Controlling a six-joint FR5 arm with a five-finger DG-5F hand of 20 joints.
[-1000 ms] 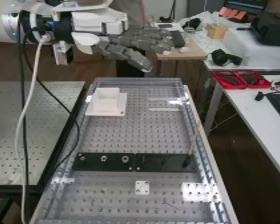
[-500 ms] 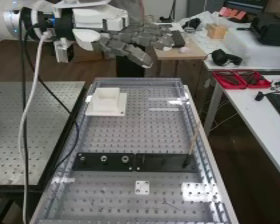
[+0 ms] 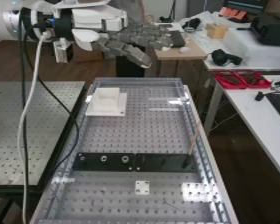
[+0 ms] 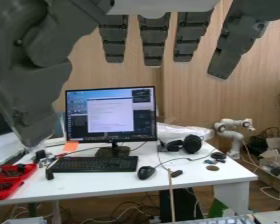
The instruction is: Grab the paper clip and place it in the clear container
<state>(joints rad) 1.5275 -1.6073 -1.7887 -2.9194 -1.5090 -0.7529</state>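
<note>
Dark grey on the hand, straight-fingered and released, above the far end of the bench. Look for the paper clip near the white plate: perhaps a faint streak, too thin to confirm. Hard to tell the clear container from glare. Likely to miss by closing off-centre, or to knock the leaning stick by descending wide. Outward to monitor and keyboard in the wrist view; down onto black strip in the high view.
</note>
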